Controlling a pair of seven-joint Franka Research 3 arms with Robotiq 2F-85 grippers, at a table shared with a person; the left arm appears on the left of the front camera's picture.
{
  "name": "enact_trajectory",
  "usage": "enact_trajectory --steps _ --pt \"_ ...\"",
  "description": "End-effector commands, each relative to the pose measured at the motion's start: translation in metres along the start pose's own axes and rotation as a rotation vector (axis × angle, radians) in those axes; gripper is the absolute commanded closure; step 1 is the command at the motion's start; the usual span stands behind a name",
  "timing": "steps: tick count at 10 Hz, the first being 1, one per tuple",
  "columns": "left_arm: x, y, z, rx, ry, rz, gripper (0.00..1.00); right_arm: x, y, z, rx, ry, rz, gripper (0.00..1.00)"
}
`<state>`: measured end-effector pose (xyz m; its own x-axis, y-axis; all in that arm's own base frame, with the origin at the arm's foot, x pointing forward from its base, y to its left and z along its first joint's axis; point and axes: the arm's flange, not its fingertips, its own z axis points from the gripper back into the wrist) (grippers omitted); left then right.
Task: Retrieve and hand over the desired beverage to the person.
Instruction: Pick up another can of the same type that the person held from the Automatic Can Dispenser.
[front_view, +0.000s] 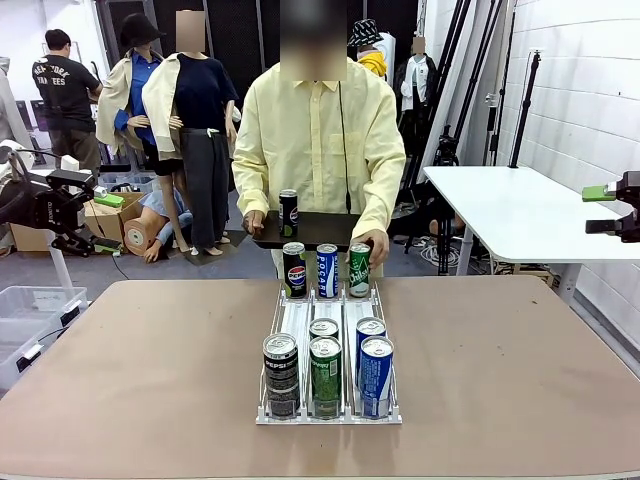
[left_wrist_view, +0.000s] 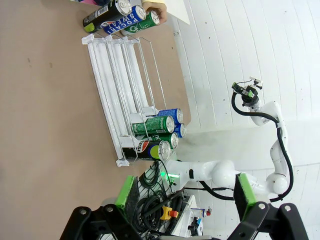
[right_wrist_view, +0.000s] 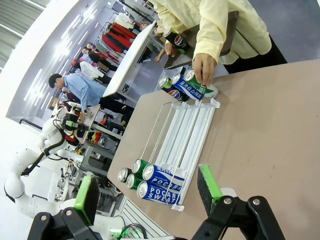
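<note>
Tabletop (front_view: 130, 380) lies bare beside the central can rack (front_view: 330, 418); left gripper (left_wrist_view: 186, 194) and right gripper (right_wrist_view: 147, 192) hang released, past its edges.

From my station, the clearest print in the front view is "PEPSI", running across the black near can (front_view: 281, 372) at the lower left of the rack. The black far can (front_view: 294, 270), just above centre, carries the round Pepsi emblem. In the right wrist view, "POCARI SWEAT" reads plainly on the blue near can (right_wrist_view: 161, 192) at lower centre, and "POCARI" on the second blue can (right_wrist_view: 164, 175) just above it. The blue-and-white can (left_wrist_view: 122, 21) at the top edge of the left wrist view also says "POCARI SWEAT"; in the right wrist view, upper centre, it shows Korean lettering I can't make out. Upper left of the front view, a bystander's black T-shirt (front_view: 62, 80) says "NEW YORK"; the line beneath is too small.
</note>
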<state>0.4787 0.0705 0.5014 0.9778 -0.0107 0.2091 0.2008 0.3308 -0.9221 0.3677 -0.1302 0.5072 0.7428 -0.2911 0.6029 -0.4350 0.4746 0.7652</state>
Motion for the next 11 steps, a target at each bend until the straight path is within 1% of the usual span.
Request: enact_trajectory --steps 1,11 --pt "0.0002 -0.0007 0.0012 0.001 -0.001 0.000 0.00 0.0016 0.0005 -0.0013 0.015 -0.007 -0.001 0.00" --pt "0.0002 -0.0007 0.0012 0.001 -0.001 0.000 0.00 0.0016 0.0005 -0.0013 0.015 -0.007 -0.001 0.00"
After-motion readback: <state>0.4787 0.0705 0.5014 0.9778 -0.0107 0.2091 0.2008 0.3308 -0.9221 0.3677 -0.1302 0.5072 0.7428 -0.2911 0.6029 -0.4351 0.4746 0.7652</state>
